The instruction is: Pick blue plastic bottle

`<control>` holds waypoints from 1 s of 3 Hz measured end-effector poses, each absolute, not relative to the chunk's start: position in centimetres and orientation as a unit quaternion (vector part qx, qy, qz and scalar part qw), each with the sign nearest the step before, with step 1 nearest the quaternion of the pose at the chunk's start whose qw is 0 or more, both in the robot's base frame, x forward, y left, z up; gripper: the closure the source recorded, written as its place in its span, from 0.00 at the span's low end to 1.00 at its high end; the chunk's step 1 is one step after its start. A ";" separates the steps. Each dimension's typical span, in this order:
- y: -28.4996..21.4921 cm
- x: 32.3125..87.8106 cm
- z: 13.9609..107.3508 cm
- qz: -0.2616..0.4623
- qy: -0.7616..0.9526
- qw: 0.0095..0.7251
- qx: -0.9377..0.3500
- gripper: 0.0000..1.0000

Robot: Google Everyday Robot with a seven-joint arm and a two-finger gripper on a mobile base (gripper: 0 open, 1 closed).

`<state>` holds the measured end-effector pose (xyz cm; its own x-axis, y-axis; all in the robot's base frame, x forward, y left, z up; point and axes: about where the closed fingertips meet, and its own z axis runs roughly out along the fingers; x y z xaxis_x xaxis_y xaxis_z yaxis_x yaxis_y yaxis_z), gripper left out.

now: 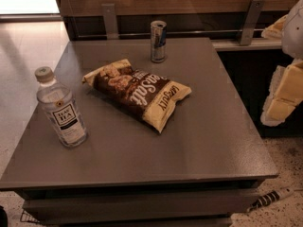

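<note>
Our gripper (pixel 283 96) hangs off the table's (pixel 213 136) right edge, fully open; the blue plastic bottle (pixel 61 109) stands upright near the left edge. Reaching across, we risk snagging the chip bag (pixel 139 92) or toppling the bottle.
</note>
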<state>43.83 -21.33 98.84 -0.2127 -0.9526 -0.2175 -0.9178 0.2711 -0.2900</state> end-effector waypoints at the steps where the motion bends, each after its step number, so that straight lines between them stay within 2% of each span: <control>1: -21.3 43.8 98.8 -0.049 0.777 0.178 -0.602 0.00; 2: -20.1 44.0 98.5 -0.027 0.770 0.198 -0.606 0.00; 3: -14.2 44.3 96.9 0.060 0.727 0.283 -0.622 0.00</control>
